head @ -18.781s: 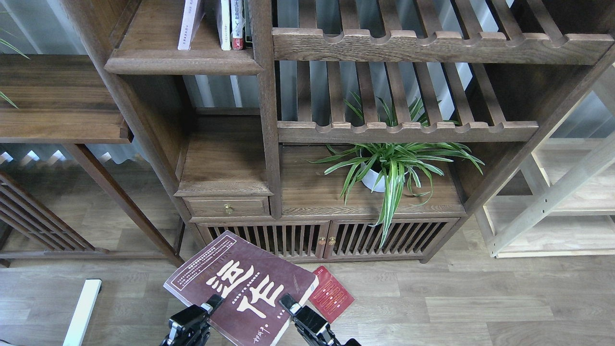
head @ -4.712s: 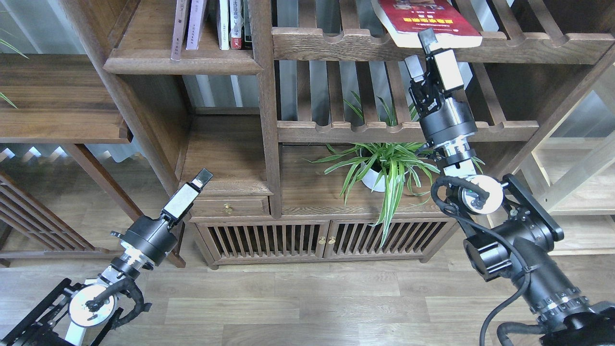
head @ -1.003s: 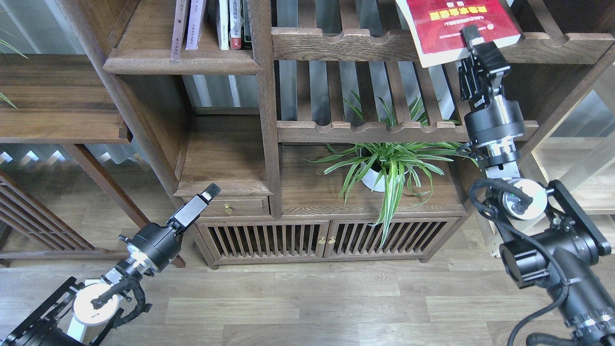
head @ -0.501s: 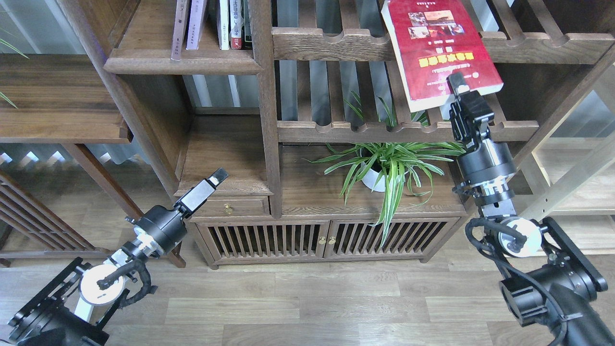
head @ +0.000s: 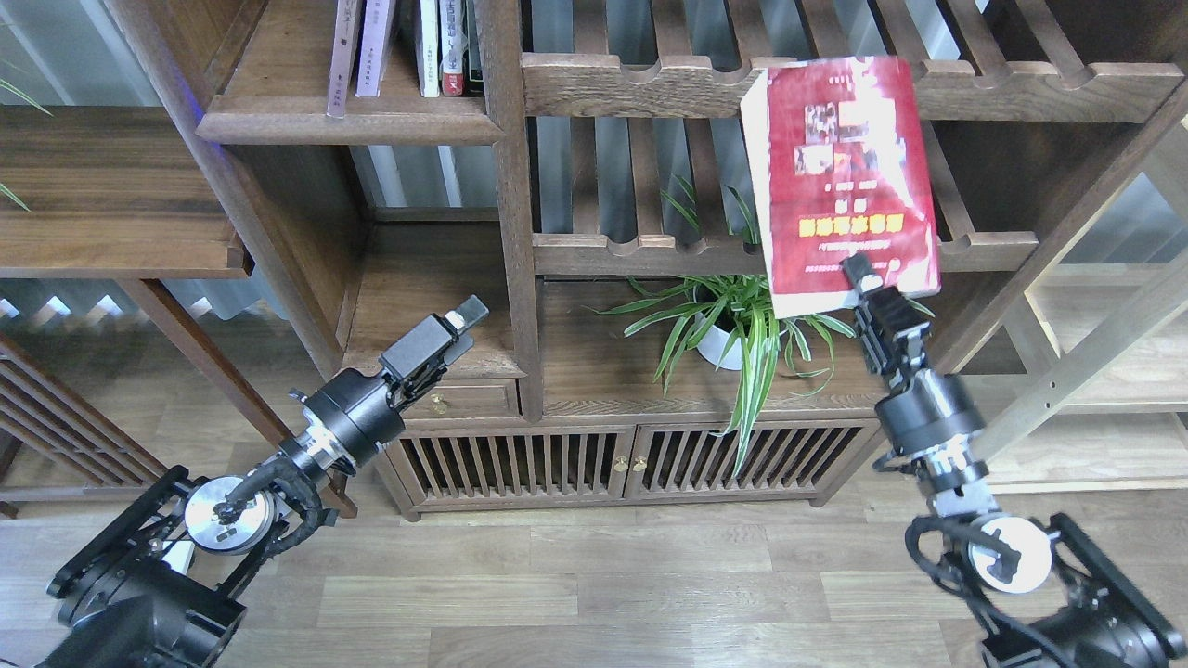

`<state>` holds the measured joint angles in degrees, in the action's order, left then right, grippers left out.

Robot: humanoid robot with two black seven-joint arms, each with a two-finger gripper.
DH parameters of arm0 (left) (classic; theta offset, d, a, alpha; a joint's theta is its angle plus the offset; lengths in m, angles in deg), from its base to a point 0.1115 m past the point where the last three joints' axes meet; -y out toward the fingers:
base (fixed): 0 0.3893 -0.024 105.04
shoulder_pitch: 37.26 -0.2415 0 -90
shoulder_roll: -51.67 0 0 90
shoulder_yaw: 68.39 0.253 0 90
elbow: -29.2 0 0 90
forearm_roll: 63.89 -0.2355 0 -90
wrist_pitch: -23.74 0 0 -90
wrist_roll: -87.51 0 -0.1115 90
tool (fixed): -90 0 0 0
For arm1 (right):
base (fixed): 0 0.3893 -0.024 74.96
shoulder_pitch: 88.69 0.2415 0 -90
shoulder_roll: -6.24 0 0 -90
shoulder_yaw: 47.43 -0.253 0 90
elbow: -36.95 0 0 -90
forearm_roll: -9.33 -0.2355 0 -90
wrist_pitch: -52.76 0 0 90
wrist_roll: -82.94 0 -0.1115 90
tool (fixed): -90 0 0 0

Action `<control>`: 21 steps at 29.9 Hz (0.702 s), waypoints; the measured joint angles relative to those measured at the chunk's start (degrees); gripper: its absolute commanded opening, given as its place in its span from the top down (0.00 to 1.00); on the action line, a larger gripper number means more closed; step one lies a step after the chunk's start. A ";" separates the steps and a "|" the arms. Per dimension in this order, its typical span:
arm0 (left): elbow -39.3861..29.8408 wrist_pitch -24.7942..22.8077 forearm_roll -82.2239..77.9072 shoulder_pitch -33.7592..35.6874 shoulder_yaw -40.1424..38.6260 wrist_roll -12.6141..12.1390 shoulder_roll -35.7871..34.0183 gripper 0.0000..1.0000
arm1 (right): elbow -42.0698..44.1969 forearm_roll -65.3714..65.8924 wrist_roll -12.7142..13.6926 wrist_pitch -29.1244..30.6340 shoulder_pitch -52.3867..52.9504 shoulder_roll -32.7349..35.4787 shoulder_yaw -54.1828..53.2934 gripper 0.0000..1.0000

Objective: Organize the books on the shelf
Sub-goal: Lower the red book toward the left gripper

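red book (head: 840, 181) upright and motion-blurred in front of the slatted racks (head: 733, 83) at right, pinched at its lower edge by right gripper (head: 861, 276), maroon (head: 342, 56) and pale books (head: 375, 46) standing on solid shelf (head: 348, 125) far left, left gripper (head: 464, 314) low by the drawer (head: 455, 399), holding nothing, finger gap unclear

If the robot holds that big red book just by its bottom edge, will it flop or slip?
The red book looks like a fairly thick paperback, but it may still bend a little. The right gripper pinches only its lower edge, so it could probably swing or tilt. Its cover looks glossy, maybe slippery.
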<state>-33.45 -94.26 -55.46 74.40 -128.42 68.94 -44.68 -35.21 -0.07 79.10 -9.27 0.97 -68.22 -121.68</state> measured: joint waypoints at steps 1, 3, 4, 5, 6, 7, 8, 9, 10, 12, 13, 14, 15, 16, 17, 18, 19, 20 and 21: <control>-0.14 0.00 1.26 0.00 0.01 -0.13 0.00 0.01 | -0.09 0.15 0.13 0.00 -0.80 -0.02 0.59 0.96; -0.89 0.00 3.98 -0.10 0.20 -0.53 -0.02 0.01 | -0.33 0.67 0.21 0.00 -2.39 -0.09 2.33 0.96; -1.34 0.00 4.98 -0.28 0.45 -0.85 -0.06 0.01 | -0.34 1.04 0.24 0.00 -2.98 -0.23 3.14 0.96; -1.93 0.00 5.94 -0.50 0.93 -1.36 -0.17 0.01 | -0.35 1.45 0.26 0.00 -3.53 -0.61 3.96 0.96; -2.56 0.00 6.79 -0.72 1.49 -1.99 -0.37 0.01 | -0.40 1.89 0.25 0.00 -4.00 -1.25 4.54 0.96; -3.15 0.00 7.56 -0.96 2.01 -2.65 -0.54 0.01 | -0.46 2.42 0.25 0.00 -4.39 -2.06 4.92 0.96; -3.64 0.00 8.13 -1.19 2.43 -3.21 -0.66 0.01 | -0.48 2.89 0.30 0.00 -4.62 -2.77 5.15 0.96; -4.18 0.00 8.65 -1.50 2.85 -3.87 -0.78 0.01 | -0.49 3.41 0.38 0.00 -4.79 -3.60 5.27 0.96; -4.71 0.00 9.03 -1.88 3.22 -4.52 -0.89 0.01 | -0.51 3.90 0.51 0.00 -4.92 -4.27 5.38 0.96; -5.94 0.00 9.61 -2.93 3.81 -5.79 -1.06 0.01 | -0.54 4.52 0.79 0.00 -5.13 -5.30 5.50 0.96; -6.66 0.00 10.03 -3.58 4.10 -6.44 -1.10 0.01 | -0.71 4.72 1.00 0.01 -5.28 -5.62 5.59 0.96; -7.25 0.00 10.51 -4.12 4.35 -7.01 -1.11 0.02 | -0.92 4.80 1.18 0.01 -5.46 -5.82 5.69 0.96; -7.83 0.00 11.23 -4.70 4.65 -7.52 -1.13 0.02 | -1.19 4.85 1.39 0.02 -5.77 -6.00 5.87 0.96; -8.22 0.00 12.15 -5.22 4.93 -8.10 -1.19 0.02 | -1.39 4.88 1.56 0.02 -6.13 -6.16 6.23 0.96; -8.43 0.00 13.05 -5.60 5.18 -8.44 -1.27 0.02 | -1.52 4.91 1.69 0.02 -6.45 -6.28 6.66 0.96; -8.57 0.00 14.27 -5.96 5.54 -8.74 -1.53 0.02 | -1.67 4.93 1.79 0.02 -6.79 -6.40 7.20 0.96; -8.64 0.00 15.57 -6.22 5.88 -8.91 -2.00 0.02 | -1.81 4.94 1.87 0.02 -7.07 -6.49 7.72 0.96; -8.68 0.00 16.90 -6.38 6.15 -9.02 -2.54 0.02 | -1.95 4.96 1.91 0.02 -7.29 -6.54 8.20 0.96; -8.72 0.00 18.48 -6.53 6.45 -9.10 -3.18 0.02 | -2.07 4.99 1.94 0.02 -7.50 -6.60 8.83 0.96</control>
<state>-42.18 -94.26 -36.98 67.87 -121.96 59.84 -47.86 -37.27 4.92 81.04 -9.25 -6.53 -74.82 -112.85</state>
